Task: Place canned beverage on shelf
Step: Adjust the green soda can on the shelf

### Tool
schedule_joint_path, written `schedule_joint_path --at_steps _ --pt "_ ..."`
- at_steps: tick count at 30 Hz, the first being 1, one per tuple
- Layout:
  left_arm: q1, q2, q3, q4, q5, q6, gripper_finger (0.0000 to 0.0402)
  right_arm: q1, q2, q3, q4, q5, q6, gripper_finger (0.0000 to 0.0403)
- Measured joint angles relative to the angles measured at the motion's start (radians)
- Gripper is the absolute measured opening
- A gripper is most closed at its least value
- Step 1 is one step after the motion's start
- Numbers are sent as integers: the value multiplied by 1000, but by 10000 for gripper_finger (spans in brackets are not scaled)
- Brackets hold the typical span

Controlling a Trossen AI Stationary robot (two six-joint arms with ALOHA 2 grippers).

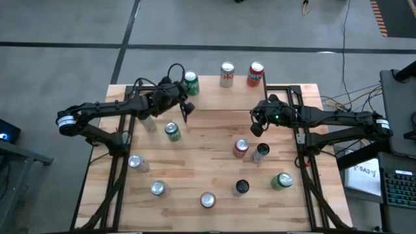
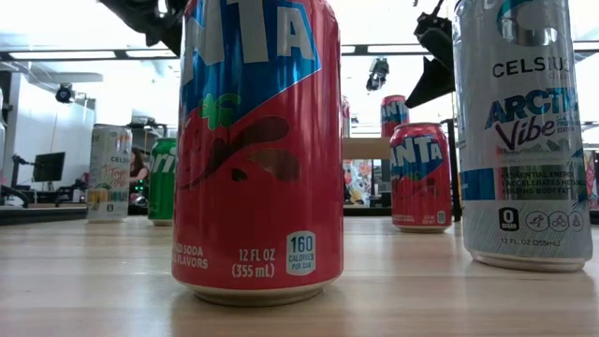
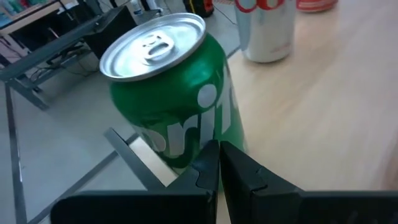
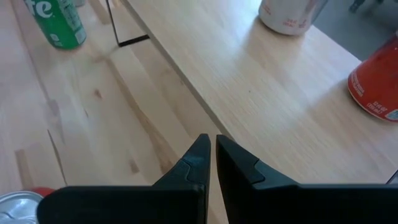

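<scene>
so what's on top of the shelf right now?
Three cans stand on the shelf: a green Sprite can at its left end, a white can and a red can. The left claw covers some board.

- Left arm reaches inward from the left; left claw raised, fingers pressed together, holding nothing.
- Right arm reaches inward from the right; right claw likewise closed, empty.

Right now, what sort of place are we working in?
Probably a lab or workshop: bare grey concrete floor, a desk with a keyboard beside the table, and loose cables running off the rig.
</scene>
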Motion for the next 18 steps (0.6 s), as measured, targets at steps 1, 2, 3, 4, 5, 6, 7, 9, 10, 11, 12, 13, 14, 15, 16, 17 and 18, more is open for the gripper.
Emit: schedule_joint_path --at_steps 1,2,3,4,5,6,7,9,10,11,12,13,14,15,16,17,18 --pt "5 0 0 2 0 0 0 0 0 0 0 0 -2 18" --pt "9 0 0 2 0 0 0 0 0 0 0 0 -4 18" --pt "10 0 0 2 0 0 0 0 0 0 0 0 -4 18" --pt "11 0 0 0 0 0 0 0 0 0 -1 0 -6 18" --pt "11 0 0 -6 1 -2 0 0 0 0 -1 0 -7 18" --pt "10 0 0 -14 12 -4 0 0 0 0 -1 0 -8 18" --pt "6 0 0 -22 25 -9 0 0 0 0 -1 0 -10 18" --pt "-2 0 0 -42 82 -11 0 0 0 0 -1 0 -11 18" --pt "-7 0 0 -47 117 -10 0 0 0 0 -1 0 -12 18" --pt "-12 0 0 -48 154 -8 0 0 0 0 -1 0 -15 18" --pt "-16 2 -1 -41 183 -4 0 0 0 0 -1 0 -16 18" --pt "-19 5 -1 -24 197 -3 0 0 0 0 -1 0 -17 18" --pt "-22 11 -1 0 198 -2 0 0 0 0 -1 0 -17 18" --pt "-23 18 -1 23 196 -3 0 0 0 0 -1 0 -17 18" --pt "-23 27 -1 42 187 -3 0 0 0 0 -2 0 -18 18" --pt "-23 36 -1 66 174 -4 0 0 0 0 -2 0 -18 18" --pt "-22 47 -1 88 159 -4 0 0 0 0 -1 0 -18 18"
